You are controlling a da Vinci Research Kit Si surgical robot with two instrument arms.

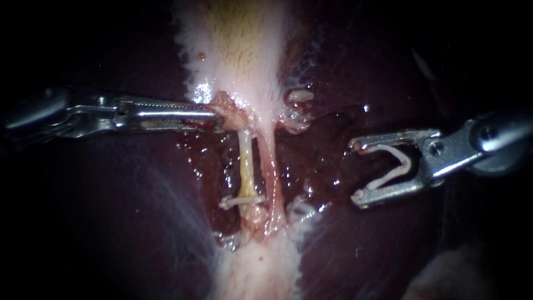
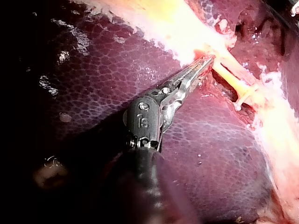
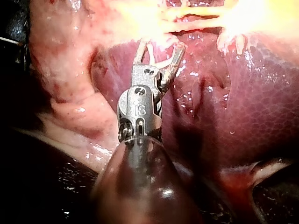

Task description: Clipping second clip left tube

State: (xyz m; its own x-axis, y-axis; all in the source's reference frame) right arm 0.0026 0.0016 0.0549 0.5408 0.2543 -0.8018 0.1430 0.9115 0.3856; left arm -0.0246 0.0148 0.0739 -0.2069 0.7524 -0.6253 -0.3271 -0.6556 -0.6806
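Note:
The yellowish left tube (image 1: 247,161) runs down from the gallbladder's neck, and a white clip (image 1: 240,200) crosses its lower end. A pinker right tube (image 1: 270,166) lies beside it. My left instrument (image 1: 214,118) comes in from the left, jaws shut on pale tissue at the top of the tubes; in the left wrist view its jaws (image 2: 208,61) bite where the tube (image 2: 230,78) begins. My right instrument (image 1: 356,171) waits right of the tubes, apart from them, jaws wide with a white V-shaped clip (image 1: 397,166) seated between them, as the right wrist view (image 3: 160,49) also shows.
The pale gallbladder (image 1: 239,44) fills the upper middle. Dark liver (image 1: 111,222) lies on both sides of the wet dissected bed (image 1: 316,144). A pale band of tissue (image 1: 261,266) continues below the tubes.

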